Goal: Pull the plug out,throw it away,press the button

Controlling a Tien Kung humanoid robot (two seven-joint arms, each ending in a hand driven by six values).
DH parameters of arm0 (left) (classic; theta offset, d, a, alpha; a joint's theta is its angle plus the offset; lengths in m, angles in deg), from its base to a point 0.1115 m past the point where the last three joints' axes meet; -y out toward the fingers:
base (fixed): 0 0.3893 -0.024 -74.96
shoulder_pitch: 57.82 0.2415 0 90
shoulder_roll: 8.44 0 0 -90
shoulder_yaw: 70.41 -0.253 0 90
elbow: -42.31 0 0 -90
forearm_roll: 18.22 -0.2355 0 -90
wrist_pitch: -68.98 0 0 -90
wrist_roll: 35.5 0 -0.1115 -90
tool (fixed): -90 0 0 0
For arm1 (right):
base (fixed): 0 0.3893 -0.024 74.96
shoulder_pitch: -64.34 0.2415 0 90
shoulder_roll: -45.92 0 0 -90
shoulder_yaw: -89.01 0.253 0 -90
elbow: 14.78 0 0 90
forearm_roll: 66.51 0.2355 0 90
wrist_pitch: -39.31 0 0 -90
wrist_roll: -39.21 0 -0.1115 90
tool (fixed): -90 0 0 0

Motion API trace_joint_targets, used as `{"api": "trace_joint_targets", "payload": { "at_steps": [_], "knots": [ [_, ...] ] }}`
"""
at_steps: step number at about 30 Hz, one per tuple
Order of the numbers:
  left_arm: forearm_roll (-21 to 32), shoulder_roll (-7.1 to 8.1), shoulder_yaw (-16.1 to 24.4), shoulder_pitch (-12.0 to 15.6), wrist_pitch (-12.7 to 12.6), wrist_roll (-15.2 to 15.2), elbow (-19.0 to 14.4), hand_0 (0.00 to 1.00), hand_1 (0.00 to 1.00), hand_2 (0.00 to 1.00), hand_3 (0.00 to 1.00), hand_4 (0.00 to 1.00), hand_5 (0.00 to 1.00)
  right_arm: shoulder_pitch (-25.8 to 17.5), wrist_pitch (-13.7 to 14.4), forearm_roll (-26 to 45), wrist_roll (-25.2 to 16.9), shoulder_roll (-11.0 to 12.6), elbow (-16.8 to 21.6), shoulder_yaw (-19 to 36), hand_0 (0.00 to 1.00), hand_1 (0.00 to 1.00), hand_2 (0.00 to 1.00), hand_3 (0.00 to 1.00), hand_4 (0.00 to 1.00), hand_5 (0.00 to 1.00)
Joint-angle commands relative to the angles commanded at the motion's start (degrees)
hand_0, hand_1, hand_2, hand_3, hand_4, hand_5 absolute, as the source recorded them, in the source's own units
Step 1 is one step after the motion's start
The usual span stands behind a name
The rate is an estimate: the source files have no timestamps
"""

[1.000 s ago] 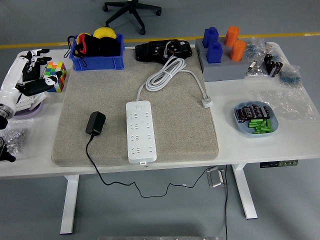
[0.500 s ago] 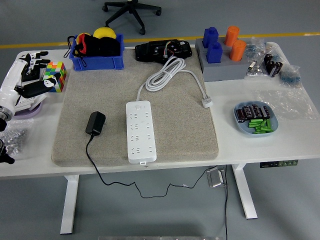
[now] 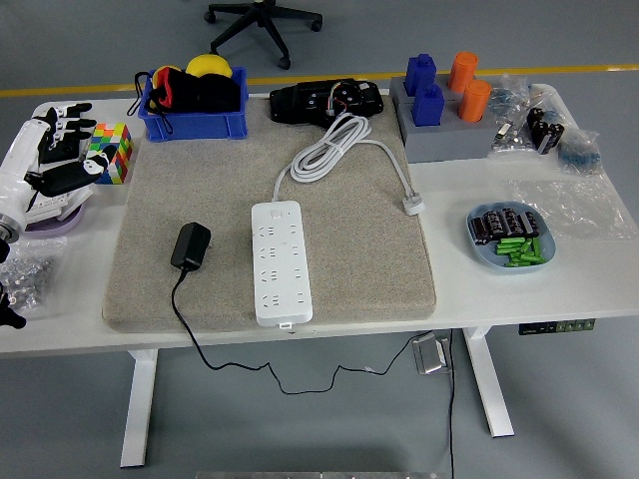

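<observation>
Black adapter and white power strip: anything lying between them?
Nothing; in the head view only bare grey mat separates the adapter from the power strip.

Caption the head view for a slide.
Black adapter lies unplugged beside the white power strip on the mat; left robot hand at table edge.

Other things on and around the white table

A blue bin point(image 3: 195, 110) with yellow, red and black things in it is seen at the far edge, and a colourful cube point(image 3: 112, 152) is set to its left. A black box of wires point(image 3: 329, 100) is placed further right, then a grey block point(image 3: 449, 135) with blue and orange pegs. A blue plate point(image 3: 511, 239) of black and green batteries is seen near the right side. An office chair base point(image 3: 265, 18) is seen on the floor behind
</observation>
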Motion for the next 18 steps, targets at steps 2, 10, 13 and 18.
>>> {"api": "trace_joint_targets", "payload": {
  "at_steps": [2,10,13,18],
  "knots": [
    [-0.02,0.03,-0.05,0.02,0.0,-0.02,0.0,0.808,0.739,0.752,0.845,0.717,0.185,0.02,0.04,-0.03,0.0,-0.05,0.0,0.19,0.758,0.718,0.72,0.729,0.775,0.641],
    [-0.1,0.02,0.31,0.12,0.03,0.07,-0.14,0.805,0.738,0.746,0.845,0.717,0.182,-0.14,0.0,-0.06,0.01,-0.39,0.01,0.73,0.758,0.718,0.719,0.729,0.775,0.642],
    [-0.11,0.02,0.25,0.15,0.06,0.09,-0.17,0.805,0.738,0.746,0.845,0.717,0.182,0.01,-0.06,0.01,0.02,-0.49,0.04,0.85,0.758,0.718,0.719,0.729,0.775,0.642],
    [-0.08,-0.09,0.1,-0.21,0.13,0.2,0.07,0.804,0.736,0.748,0.844,0.715,0.179,0.1,-0.08,-0.01,0.02,-0.54,0.01,1.14,0.758,0.718,0.72,0.729,0.775,0.643]
  ]
}}
